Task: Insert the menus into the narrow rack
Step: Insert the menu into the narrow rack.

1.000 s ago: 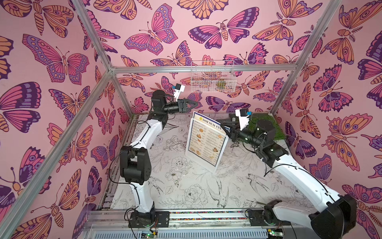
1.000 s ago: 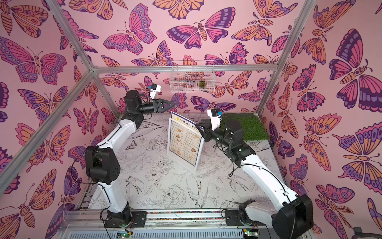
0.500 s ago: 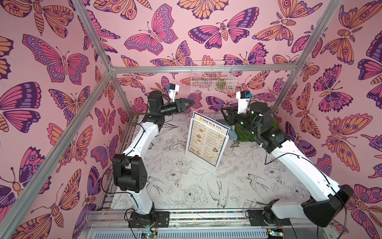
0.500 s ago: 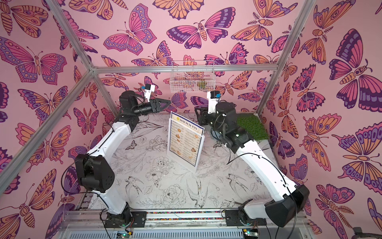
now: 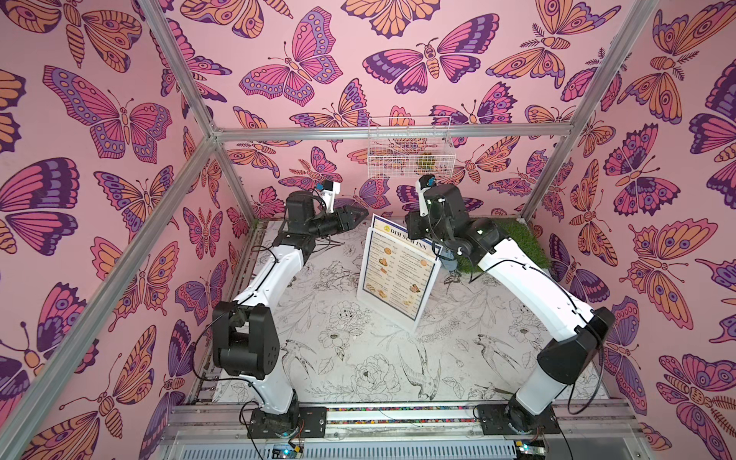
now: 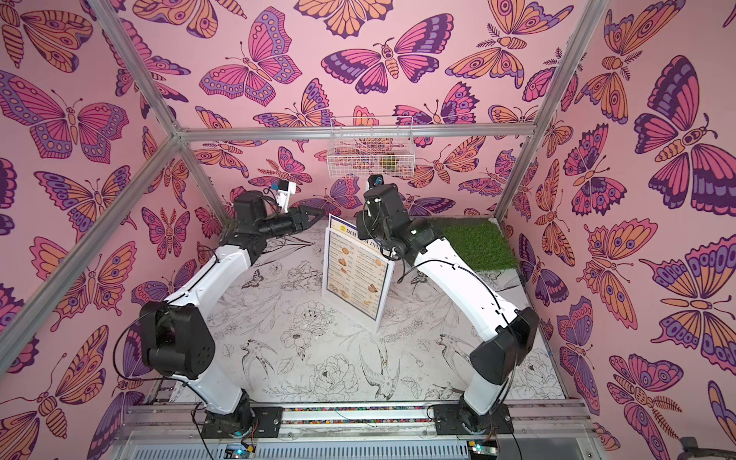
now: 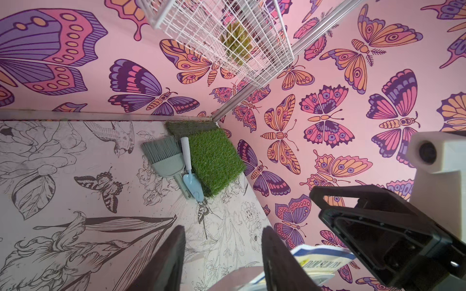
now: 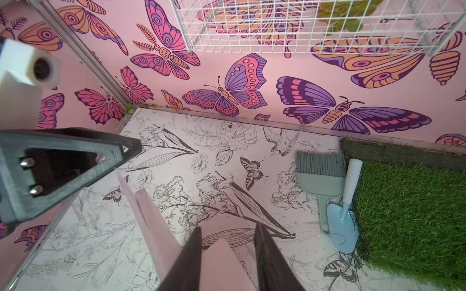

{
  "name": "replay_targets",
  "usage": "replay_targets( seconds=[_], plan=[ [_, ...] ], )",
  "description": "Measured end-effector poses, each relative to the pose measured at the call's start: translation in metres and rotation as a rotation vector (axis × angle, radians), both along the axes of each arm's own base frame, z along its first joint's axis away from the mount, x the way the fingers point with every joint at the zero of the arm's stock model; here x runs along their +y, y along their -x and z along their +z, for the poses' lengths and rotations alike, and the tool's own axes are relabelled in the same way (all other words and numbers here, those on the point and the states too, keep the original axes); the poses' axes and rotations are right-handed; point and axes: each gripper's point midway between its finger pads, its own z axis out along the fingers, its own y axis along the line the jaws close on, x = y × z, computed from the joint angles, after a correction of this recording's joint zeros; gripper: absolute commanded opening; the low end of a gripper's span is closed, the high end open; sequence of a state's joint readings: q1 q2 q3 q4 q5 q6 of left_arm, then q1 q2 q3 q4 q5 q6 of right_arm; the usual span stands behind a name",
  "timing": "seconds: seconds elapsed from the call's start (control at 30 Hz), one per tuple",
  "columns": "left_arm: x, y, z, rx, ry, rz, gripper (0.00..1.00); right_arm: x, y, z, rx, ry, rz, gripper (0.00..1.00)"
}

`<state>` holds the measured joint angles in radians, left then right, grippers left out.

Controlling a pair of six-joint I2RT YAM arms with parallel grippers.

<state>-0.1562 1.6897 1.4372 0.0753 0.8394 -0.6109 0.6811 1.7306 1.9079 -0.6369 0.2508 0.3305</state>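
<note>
Caught mid-task over the flower-printed table (image 5: 458, 350): my left gripper (image 5: 368, 215) hovers above the back of the table, left of centre, pointing toward the middle. Its fingers (image 7: 174, 259) are spread wide and pinch nothing. Just to its right the "DIM SUM INN" menu (image 5: 398, 275) sits inside the white rack (image 5: 406, 324). The rack stands on edge near the middle of the table, toward the back edge, leaning back a little, with the printed side facing the front edge. The menu's blue-bordered top shows above the rack's rim and lies close beside my left fingertips; I cannot tell whether they touch. Above the rack, a white wire basket (image 5: 410, 155) hangs on the back wall with something green inside. My right gripper (image 8: 228, 226) hangs over the top of the rack, hidden under its own wrist in both top views. The right wrist view shows its fingers (image 8: 264, 252) parted, gripping nothing, with a pale edge of the rack below the gap. Farther right, a grey-green brush (image 8: 320, 181) and a small blue trowel (image 8: 343, 226) lie side by side. The trowel lies along the edge of the green turf mat (image 6: 474, 243), which fills the table's back right corner.
</note>
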Motion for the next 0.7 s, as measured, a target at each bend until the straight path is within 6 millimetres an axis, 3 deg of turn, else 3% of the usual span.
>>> replay_targets(
  seconds=[0.5,0.7],
  plan=[
    [0.013,-0.003,0.003,-0.02,0.019,0.027,0.52,0.008,0.005,-0.007,0.005,0.064,0.007,0.37],
    [0.015,-0.004,0.004,-0.021,0.024,0.03,0.52,0.007,0.006,-0.021,0.028,0.085,0.007,0.37]
  ],
)
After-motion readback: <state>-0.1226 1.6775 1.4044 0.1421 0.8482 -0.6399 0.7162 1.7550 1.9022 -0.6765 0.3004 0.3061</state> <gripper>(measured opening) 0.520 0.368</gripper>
